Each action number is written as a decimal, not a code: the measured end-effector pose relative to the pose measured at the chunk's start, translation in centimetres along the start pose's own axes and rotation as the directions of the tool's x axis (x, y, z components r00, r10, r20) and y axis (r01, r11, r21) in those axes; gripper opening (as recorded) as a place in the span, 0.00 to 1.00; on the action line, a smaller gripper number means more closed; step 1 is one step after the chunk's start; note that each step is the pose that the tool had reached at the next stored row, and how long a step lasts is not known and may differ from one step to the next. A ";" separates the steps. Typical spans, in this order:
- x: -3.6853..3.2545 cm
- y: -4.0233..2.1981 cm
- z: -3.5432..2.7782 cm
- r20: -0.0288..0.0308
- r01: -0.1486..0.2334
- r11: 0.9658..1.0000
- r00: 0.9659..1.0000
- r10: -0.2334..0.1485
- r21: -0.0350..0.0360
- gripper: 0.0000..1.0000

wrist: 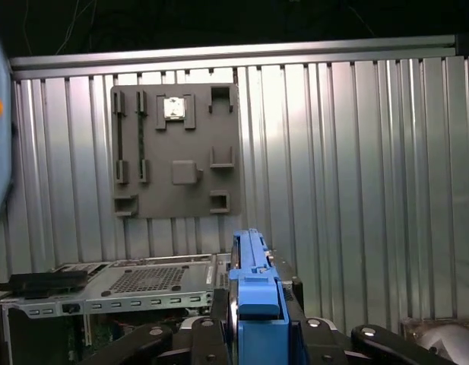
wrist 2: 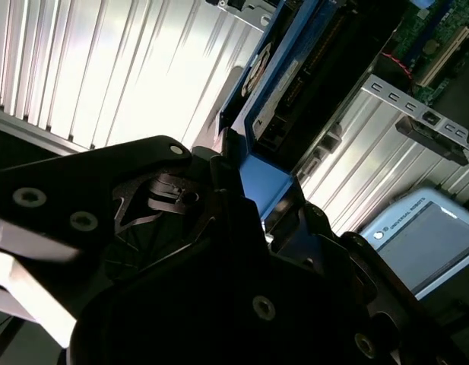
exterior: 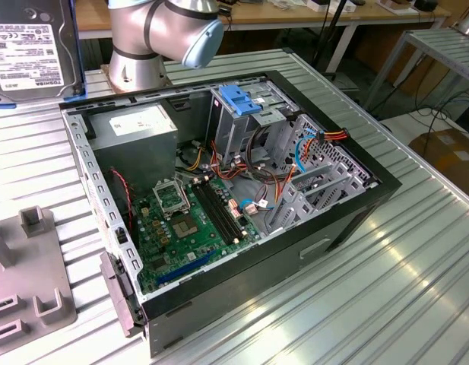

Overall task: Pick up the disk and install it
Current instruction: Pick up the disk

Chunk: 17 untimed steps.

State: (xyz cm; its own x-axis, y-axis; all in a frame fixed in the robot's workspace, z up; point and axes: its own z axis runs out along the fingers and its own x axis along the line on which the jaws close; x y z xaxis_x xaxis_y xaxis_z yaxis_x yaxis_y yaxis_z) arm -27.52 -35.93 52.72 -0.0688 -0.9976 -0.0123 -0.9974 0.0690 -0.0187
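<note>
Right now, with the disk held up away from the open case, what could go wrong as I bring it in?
1. The gripper clamps the disk by its blue rail edge, so it may tilt or slip in a quick move.
2. Loose cables lie right beside the drive cage; the disk could snag or pinch them.
3. The cage sits inside the case, so a skewed approach may strike metal.

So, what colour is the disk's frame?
The disk has a blue frame; clearest in the first wrist view.
</note>
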 end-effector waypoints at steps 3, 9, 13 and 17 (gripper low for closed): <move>-0.10 -1.37 0.03 0.001 0.000 1.000 1.000 0.000 0.000 0.37; -0.23 -3.39 0.07 0.001 0.000 1.000 1.000 0.000 0.000 0.37; -0.32 -4.62 0.09 0.001 0.000 1.000 1.000 0.000 0.000 0.37; -0.59 -8.51 0.17 0.001 0.000 1.000 1.000 0.000 0.000 0.37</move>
State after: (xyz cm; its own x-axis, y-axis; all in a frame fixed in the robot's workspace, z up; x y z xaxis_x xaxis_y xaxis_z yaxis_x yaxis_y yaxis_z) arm -18.98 -35.93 52.72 -0.0689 -0.9975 -0.0132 -0.9974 0.0691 -0.0187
